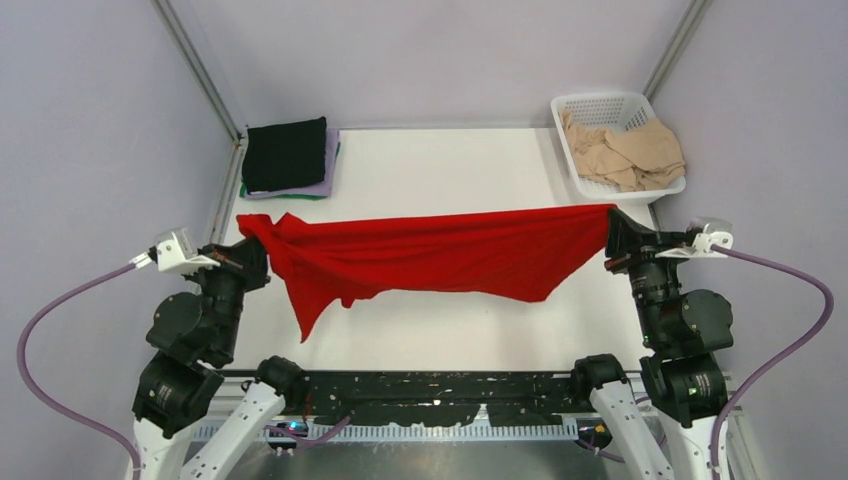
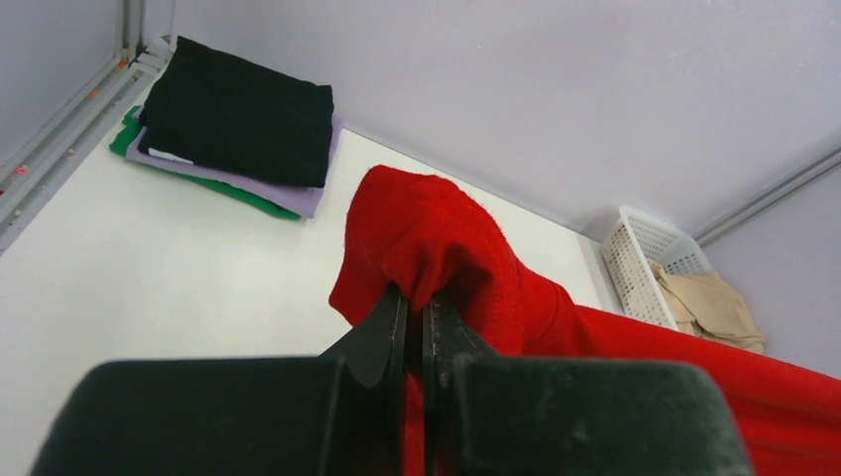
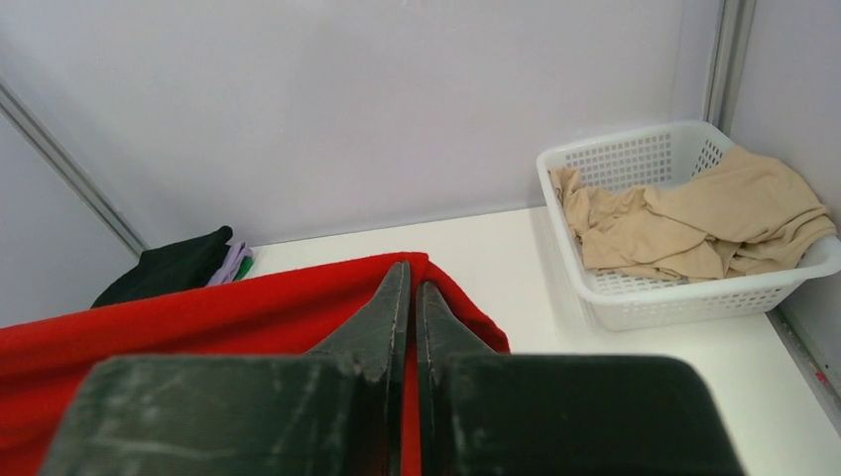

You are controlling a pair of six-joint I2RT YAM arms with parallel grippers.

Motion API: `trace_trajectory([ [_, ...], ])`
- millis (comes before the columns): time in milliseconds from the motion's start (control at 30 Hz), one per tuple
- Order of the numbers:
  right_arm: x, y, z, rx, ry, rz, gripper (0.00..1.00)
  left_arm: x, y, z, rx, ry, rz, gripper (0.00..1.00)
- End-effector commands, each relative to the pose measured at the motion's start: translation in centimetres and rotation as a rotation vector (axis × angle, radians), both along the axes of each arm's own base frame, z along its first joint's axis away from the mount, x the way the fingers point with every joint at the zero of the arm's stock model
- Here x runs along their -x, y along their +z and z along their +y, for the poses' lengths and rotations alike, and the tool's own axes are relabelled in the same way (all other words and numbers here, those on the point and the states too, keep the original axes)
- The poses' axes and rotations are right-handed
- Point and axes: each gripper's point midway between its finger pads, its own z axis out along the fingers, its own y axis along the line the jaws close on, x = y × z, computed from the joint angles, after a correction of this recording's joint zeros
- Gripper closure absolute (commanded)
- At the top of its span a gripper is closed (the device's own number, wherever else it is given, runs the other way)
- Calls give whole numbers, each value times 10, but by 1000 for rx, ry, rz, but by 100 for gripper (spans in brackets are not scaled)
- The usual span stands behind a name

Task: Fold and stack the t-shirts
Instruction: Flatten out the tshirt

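Left claw (image 1: pixel 260 256) and right claw (image 1: pixel 612 228) clamp t-shirt (image 1: pixel 440 255) edges.

Stack (image 1: pixel 288 158) left, basket (image 1: pixel 628 191) right

A white table (image 1: pixel 450 330) takes up the floor of the booth. At its two o'clock corner sits a white plastic lattice basket (image 1: pixel 600 105), close to the back wall (image 1: pixel 430 50), which is pale grey-lilac like the side walls. Bare metal posts (image 1: pixel 197 65) slant up from the eleven and one o'clock corners.
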Motion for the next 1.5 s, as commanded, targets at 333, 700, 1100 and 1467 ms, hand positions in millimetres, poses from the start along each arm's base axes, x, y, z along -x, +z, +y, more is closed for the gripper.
trace_trajectory([
  [333, -132, -98, -11, 77, -187, 425, 95, -131, -138, -28, -124, 7, 453, 100],
  [700, -272, -212, -7, 155, -287, 661, 95, -267, -269, -65, -25, -232, 887, 100],
  [1100, -298, -227, -12, 84, -383, 707, 11, -289, -257, -37, -107, -82, 960, 0],
  [1467, -198, -183, -10, -101, -303, 576, 4, -164, -239, -41, 5, -87, 813, 0],
])
